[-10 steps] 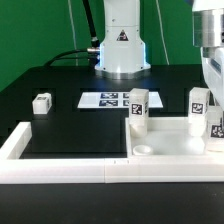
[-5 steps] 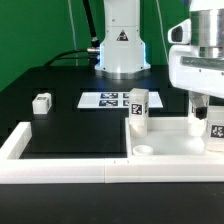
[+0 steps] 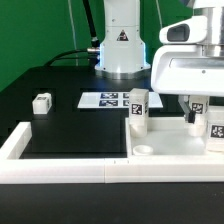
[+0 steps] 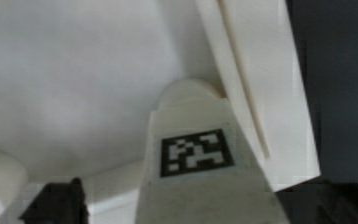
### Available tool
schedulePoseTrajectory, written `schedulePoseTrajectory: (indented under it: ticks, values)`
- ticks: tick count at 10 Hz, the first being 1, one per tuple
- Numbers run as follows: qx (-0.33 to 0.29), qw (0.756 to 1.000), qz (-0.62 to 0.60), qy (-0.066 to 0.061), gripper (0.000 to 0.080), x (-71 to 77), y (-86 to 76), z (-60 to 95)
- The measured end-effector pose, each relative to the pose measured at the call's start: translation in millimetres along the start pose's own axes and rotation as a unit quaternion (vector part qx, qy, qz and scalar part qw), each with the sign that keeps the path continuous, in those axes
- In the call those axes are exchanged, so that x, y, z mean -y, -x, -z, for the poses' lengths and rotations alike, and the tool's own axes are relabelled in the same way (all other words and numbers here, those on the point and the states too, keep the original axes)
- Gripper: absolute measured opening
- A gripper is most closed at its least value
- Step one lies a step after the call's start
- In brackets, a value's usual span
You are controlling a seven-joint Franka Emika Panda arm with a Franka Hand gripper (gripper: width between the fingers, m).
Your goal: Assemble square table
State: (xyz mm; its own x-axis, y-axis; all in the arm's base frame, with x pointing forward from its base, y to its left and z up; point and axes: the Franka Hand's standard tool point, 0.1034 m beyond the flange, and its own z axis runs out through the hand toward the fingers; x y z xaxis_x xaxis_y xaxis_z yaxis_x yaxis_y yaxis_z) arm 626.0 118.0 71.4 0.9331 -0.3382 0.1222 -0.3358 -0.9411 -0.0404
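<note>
- The claw (image 3: 197,116) is spread. Its fingers straddle an upright leg block (image 3: 198,108) without pinching it, and the wrist view shows a gap beside the leg.
- That leg stands on the square table top (image 3: 170,147), near, at the exterior view's right. It is probably seated in a corner socket, so it stands unaided.
- A loose leg block (image 3: 41,102) lies on the tabletop (image 3: 70,125), at the exterior view's left, apparently awaiting a later step.

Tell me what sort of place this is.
Most likely a robotics lab test bench: a robot arm mounted on a black table, a marker board of printed tags, and a plain green backdrop.
</note>
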Motion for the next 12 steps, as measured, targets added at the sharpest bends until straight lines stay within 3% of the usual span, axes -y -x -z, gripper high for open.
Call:
schedulePoseTrajectory:
  ticks: [1,3,4,5,7,8,9,10,12]
  values:
    - [0.0,1.0,-0.016,0.0,0.0648,0.1,0.3,-0.3]
    - [0.001,0.998,-0.056,-0.001,0.04,-0.1,0.2,-0.4]
    - [0.001,0.997,-0.081,-0.001,0.04,0.0,0.3,-0.4]
    - [0.001,0.992,-0.129,-0.001,0.0288,0.1,0.4,-0.5]
    - [0.004,0.97,-0.244,0.0,0.0288,0.0,1.0,-0.4]
    - [0.012,0.94,-0.342,0.005,0.0288,0.8,3.4,-0.8]
    - [0.016,0.898,-0.439,-0.006,0.0288,2.1,3.1,-1.6]
    - [0.022,0.86,-0.509,-0.025,0.0288,1.5,2.5,-2.1]
    - [0.033,0.808,-0.588,-0.033,0.0289,1.2,1.8,-2.2]
